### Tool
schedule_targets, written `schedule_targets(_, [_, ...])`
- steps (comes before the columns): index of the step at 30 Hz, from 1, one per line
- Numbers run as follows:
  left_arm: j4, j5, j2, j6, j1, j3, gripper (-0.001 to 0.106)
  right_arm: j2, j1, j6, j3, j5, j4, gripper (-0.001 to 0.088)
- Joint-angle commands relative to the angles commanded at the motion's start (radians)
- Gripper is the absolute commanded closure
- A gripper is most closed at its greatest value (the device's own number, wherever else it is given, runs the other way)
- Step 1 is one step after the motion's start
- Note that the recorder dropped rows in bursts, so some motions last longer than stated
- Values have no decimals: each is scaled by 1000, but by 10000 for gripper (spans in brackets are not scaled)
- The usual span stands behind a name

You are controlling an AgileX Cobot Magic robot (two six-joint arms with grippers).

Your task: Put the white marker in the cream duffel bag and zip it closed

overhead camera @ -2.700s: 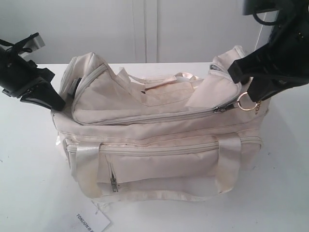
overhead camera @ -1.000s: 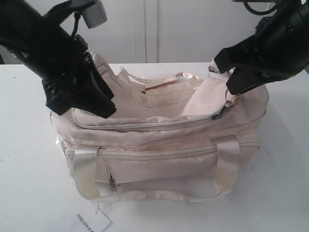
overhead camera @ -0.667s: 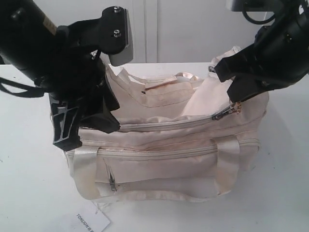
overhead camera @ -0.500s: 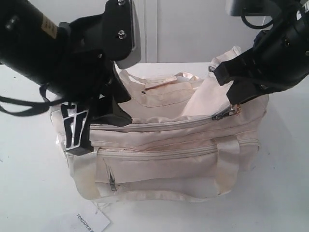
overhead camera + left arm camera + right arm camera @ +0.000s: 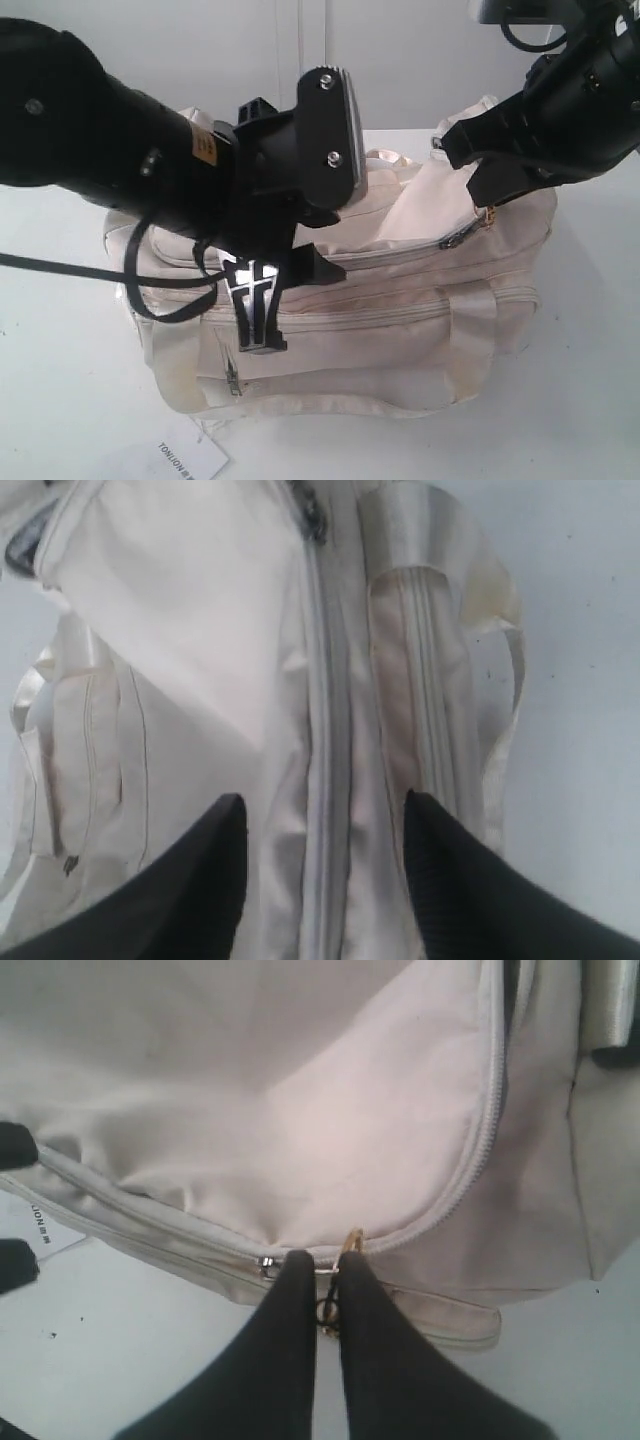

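Left arm blocks most of the bag top in the exterior view. Tag is cut off by the bottom edge, pull mostly buried in the right hand.

Cream duffel bag plain; handle straps shinier cream. Zipper pull gold. Left fingers, right fingers black. Surface white. Paper tag white, black print.

The left arm stretches across the middle, left claw angled downward, fingers spread apart. The right claw slants in opposite, fingers pinched together.
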Motion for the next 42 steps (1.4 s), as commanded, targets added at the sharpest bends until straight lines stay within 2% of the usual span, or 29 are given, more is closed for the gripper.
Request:
schedule_targets(12, [0, -82, 84, -2, -3, 1, 476, -2, 0, 0, 0, 0, 0, 868])
schedule_targets(14, [0, -74, 91, -4, -3, 1, 555, -2, 0, 0, 0, -2, 0, 868])
schedule_targets(16, [0, -70, 93, -6, -3, 2, 682, -2, 0, 0, 0, -2, 0, 868])
schedule_targets(21, [0, -72, 93, -13, -3, 2, 1057, -2, 0, 0, 0, -2, -2, 868])
schedule_targets(31, [0, -15, 93, -13, -3, 2, 1053, -18, 0, 10, 0, 0, -55, 868])
schedule_targets(42, [0, 16, 93, -17, -3, 2, 1053, -93, 0, 118, 0, 4, -250, 868])
